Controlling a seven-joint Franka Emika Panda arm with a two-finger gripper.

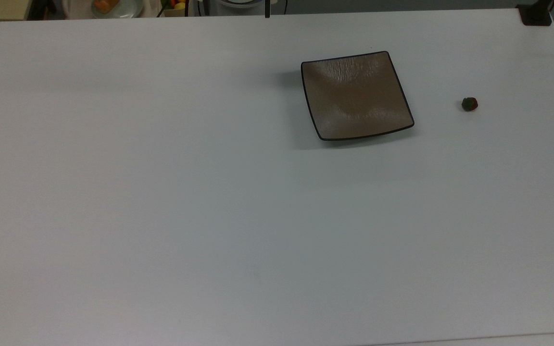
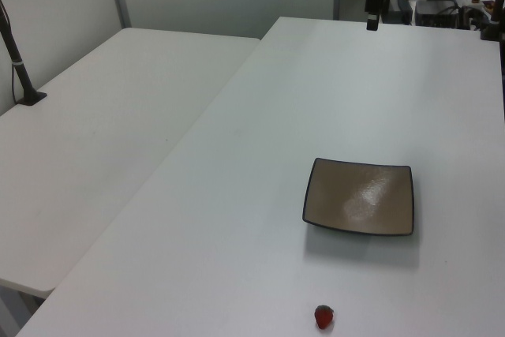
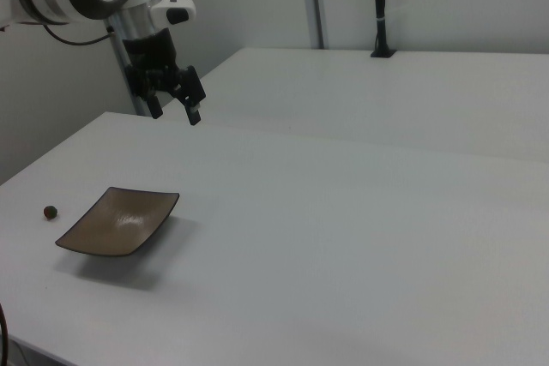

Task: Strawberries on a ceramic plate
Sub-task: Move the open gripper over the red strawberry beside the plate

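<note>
Since the ceramic plate (image 3: 117, 222) is bare, I judge the pick has not begun. Reading the right view from its left: the strawberry (image 3: 51, 211) lies on the white table (image 3: 360, 237), just off the plate's left corner and apart from it. Next comes the plate, and above and beyond it, raised well clear of the table, my gripper (image 3: 175, 109) hangs with fingers spread and nothing between them. So the berry lies down and toward the right view's left of the gripper, past the plate. Being roundish, it gives me no long axis to align with.
</note>
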